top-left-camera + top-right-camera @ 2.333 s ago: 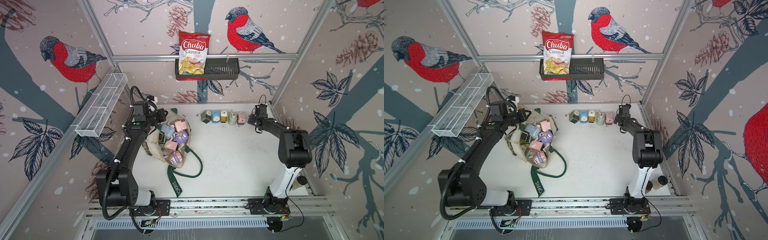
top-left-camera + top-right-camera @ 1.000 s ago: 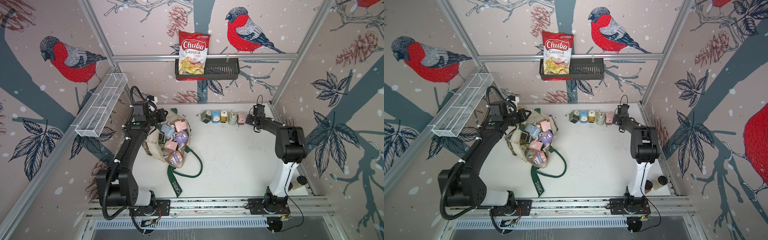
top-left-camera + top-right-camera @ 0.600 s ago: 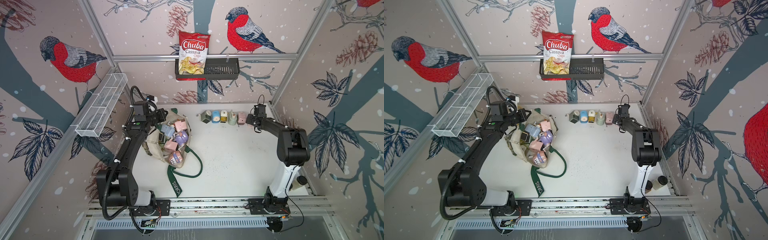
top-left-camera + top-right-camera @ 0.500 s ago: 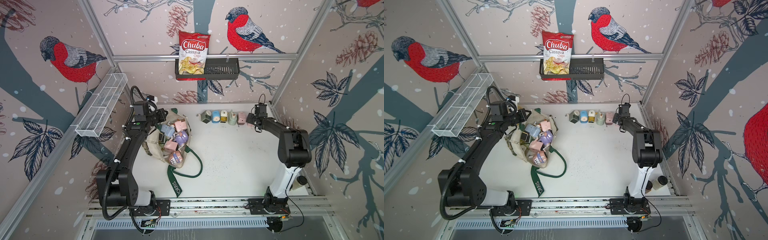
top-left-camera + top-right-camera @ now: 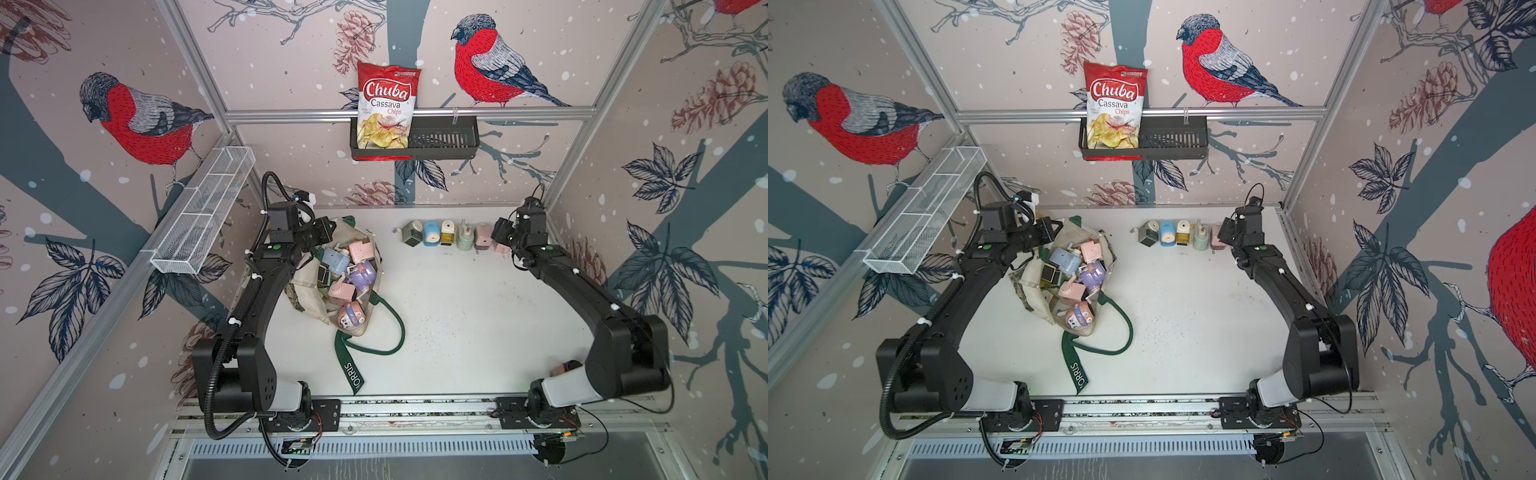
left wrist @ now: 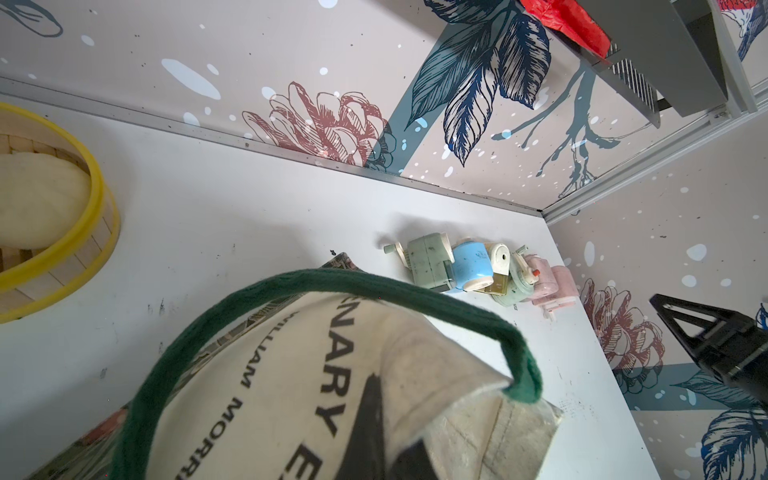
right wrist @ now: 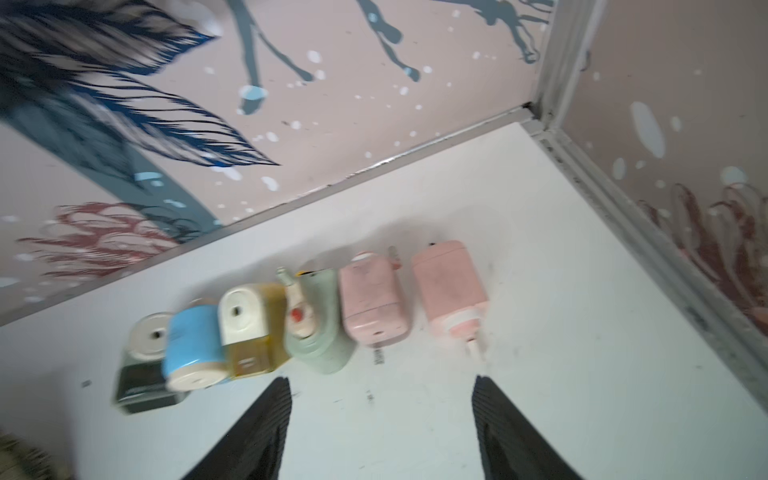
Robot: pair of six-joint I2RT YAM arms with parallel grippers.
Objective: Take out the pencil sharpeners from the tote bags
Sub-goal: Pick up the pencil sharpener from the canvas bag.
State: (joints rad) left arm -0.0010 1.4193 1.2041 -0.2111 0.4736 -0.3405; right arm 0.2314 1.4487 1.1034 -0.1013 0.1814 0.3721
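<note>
Black right gripper (image 7: pixel 380 388): fingers spread, nothing between them.
Pink sharpener (image 7: pixel 451 291): on the white table (image 5: pixel 457 324), just beyond the fingertips and apart from them.
Row of sharpeners (image 5: pixel 451 237): six side by side along the back wall, the pink one at the end nearest the right gripper.
Left gripper (image 5: pixel 322 230): pressed together on the tote bag (image 5: pixel 305 286) at its cream canvas rim.
Bagged sharpeners (image 5: pixel 351 272): piled in the bag's open mouth beside the left gripper, well apart from the right gripper.
</note>
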